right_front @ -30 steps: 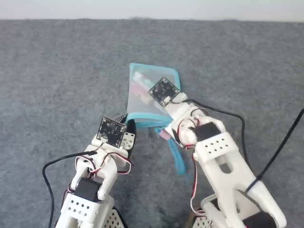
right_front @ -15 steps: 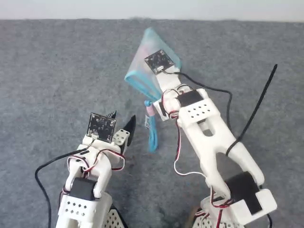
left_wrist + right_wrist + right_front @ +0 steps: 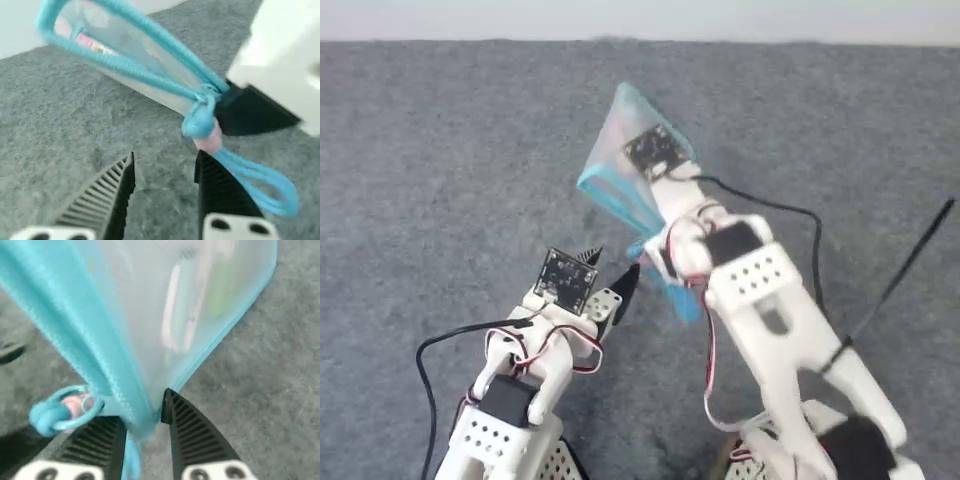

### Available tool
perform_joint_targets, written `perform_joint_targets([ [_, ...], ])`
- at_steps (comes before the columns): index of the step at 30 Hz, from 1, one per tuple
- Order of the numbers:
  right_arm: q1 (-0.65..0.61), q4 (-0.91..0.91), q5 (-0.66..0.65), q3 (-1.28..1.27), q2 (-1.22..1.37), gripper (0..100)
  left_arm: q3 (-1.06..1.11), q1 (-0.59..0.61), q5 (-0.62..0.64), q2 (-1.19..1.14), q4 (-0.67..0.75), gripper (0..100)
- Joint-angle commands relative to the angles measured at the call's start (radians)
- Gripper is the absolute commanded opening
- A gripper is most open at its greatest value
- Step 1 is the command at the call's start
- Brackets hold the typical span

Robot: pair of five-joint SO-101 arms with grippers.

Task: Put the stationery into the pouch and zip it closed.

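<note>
**Two robot arms over a grey table, one holding up an open pouch**

A grey, felt-like table (image 3: 440, 150) lies under the whole scene, seen from above. Two white arms rise from the near edge.

The right arm (image 3: 770, 300) is the larger shape. It stretches forward and angles inward toward the middle of the table, with its wrist bent down over the pouch. The right gripper (image 3: 145, 412) has its two black ribbed fingers pinched together on the pouch's cyan zip edge, right at the end of the zip.

The left arm (image 3: 520, 380) is folded lower and nearer, and points diagonally toward the right arm. The left gripper (image 3: 615, 265) has its fingers spread apart and grips nothing. It is just beside the dangling zip pull, and the wrist view shows the pull in front of one fingertip (image 3: 202, 160), though contact cannot be confirmed.

There is one pouch (image 3: 620, 150), translucent with cyan trim, held up by the right gripper. Its mouth gapes open, and the zip tape forms a long narrow loop. Whether its far corner rests on the table cannot be told.

The stationery (image 3: 175, 305) is inside the pouch and shows through the wall as several long items. A pink one and a pale green one are among them, but an exact count is not possible. Any print on them is too blurred to read.

One cyan cord loop (image 3: 265, 185) hangs from the zip slider below a knot.

One small pink bead (image 3: 207, 142) sits on the cord just under that knot.
</note>
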State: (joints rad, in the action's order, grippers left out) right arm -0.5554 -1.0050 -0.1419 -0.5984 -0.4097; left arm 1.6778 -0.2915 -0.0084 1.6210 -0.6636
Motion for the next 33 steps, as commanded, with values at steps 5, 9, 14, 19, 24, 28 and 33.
perform_joint_targets([
  [5, -0.084, 0.056, -0.043, -0.097, -0.157, 0.6, -0.007, -0.011, 0.006, 0.018, 0.055, 19],
  [9, -0.081, 0.065, -0.040, -0.097, -0.157, 0.6, -0.010, -0.012, 0.006, 0.018, 0.052, 19],
  [14, -0.081, 0.101, -0.037, -0.097, -0.157, 0.6, -0.071, -0.014, -0.083, 0.018, -0.058, 19],
  [19, -0.081, 0.102, -0.037, -0.097, -0.157, 0.6, -0.104, -0.057, -0.083, 0.018, -0.127, 27],
  [24, -0.081, 0.097, -0.037, -0.097, -0.157, 0.6, -0.136, -0.083, -0.080, 0.020, -0.181, 27],
  [28, -0.081, 0.099, -0.038, -0.110, -0.157, 0.6, -0.170, -0.078, -0.080, 0.020, -0.215, 27],
  [33, -0.088, 0.102, -0.041, -0.140, -0.165, 0.6, -0.108, 0.009, -0.040, 0.020, -0.083, 22],
])
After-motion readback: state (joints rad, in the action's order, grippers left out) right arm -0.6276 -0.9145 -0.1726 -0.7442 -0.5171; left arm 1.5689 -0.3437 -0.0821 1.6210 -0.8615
